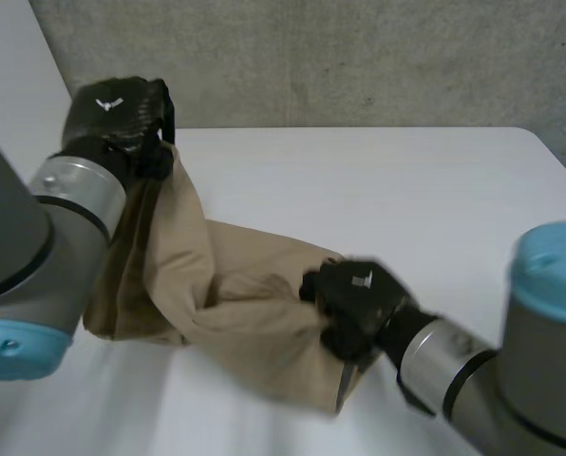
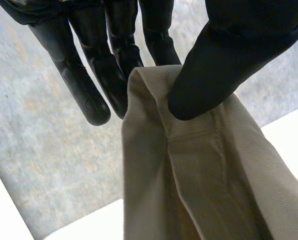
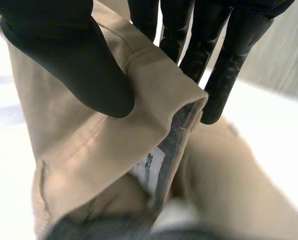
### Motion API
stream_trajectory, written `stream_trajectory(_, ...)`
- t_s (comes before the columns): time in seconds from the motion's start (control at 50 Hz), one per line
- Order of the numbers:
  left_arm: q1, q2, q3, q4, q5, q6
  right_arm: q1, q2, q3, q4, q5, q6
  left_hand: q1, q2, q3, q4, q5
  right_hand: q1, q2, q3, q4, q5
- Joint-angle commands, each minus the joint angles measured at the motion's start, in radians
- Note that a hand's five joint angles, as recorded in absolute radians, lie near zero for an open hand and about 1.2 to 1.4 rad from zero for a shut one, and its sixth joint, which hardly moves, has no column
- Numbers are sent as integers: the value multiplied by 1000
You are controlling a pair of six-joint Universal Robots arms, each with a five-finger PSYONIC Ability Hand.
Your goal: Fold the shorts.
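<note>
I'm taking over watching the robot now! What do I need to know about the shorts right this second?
Left hand: shut on the shorts, thumb and fingers pinching a stitched edge, held up above the table at its far left.
Right hand: shut on the shorts, pinching an edge with a white label inside, low on the near right.
Shorts: tan, hanging from the left hand, with the bunched middle resting on the table.
Done: both hands have a grip and one end is lifted.
Left: no flat fold yet. The lifted end probably needs to be laid over and smoothed.
</note>
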Motion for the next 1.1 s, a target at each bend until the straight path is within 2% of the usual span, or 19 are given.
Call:
stream_trajectory(0.02, -7, 182, -33, -13, 2, 2, -76, -232, -97, 31, -5, -125, 265, 201, 205, 197, 254, 447, 224, 223, 208, 250)
stream_trajectory(0.06, -8, 227, -33, -14, 2, 2, -110, -297, -140, 71, -13, -165, 265, 201, 205, 197, 254, 447, 224, 223, 208, 250)
stream_trajectory(0.08, -11, 298, -33, -14, 2, 1, -126, -332, -174, 98, -19, -189, 265, 201, 205, 197, 254, 447, 224, 223, 208, 250)
stream_trajectory(0.24, -23, 466, -10, -11, 1, -1, -200, -456, -339, 170, -24, -243, 265, 201, 205, 197, 254, 447, 224, 223, 208, 250)
stream_trajectory(0.42, -27, 482, 13, -13, 1, -1, -275, -463, -472, 246, -45, -243, 265, 201, 205, 197, 254, 447, 224, 223, 208, 250)
stream_trajectory(0.52, -37, 440, 6, -11, 4, -1, -297, -371, -466, 263, -111, -243, 265, 201, 205, 197, 254, 447, 224, 223, 208, 250)
stream_trajectory(0.64, -30, 239, 13, -5, 39, -2, -303, -226, -472, 258, -123, -244, 265, 201, 205, 197, 254, 447, 224, 223, 208, 250)
stream_trajectory(0.66, -27, 212, 17, -3, 44, -4, -304, -152, -484, 249, -119, -247, 265, 201, 205, 197, 254, 447, 224, 223, 208, 250)
stream_trajectory(0.7, -24, 121, 30, 13, 57, -5, -306, -93, -499, 237, -117, -248, 265, 201, 205, 197, 254, 447, 224, 223, 208, 250)
stream_trajectory(0.78, -17, -49, 89, 76, 71, -8, -303, 50, -545, 204, -108, -258, 265, 201, 205, 197, 254, 447, 224, 223, 208, 250)
stream_trajectory(0.84, -11, -181, 148, 134, 73, -2, -303, 104, -565, 183, -102, -266, 265, 201, 205, 197, 254, 447, 224, 223, 208, 250)
stream_trajectory(0.9, -8, -306, 222, 211, 74, 4, -291, 258, -626, 47, -50, -275, 265, 201, 205, 197, 254, 447, 224, 223, 208, 250)
stream_trajectory(1.02, 21, -488, 343, 369, 81, 30, -289, 418, -668, -194, 4, -306, 265, 201, 205, 197, 254, 447, 224, 223, 208, 250)
stream_trajectory(1.1, 33, -586, 418, 489, 82, 80, -278, 540, -714, -380, 71, -379, 265, 201, 205, 197, 254, 447, 224, 223, 208, 250)
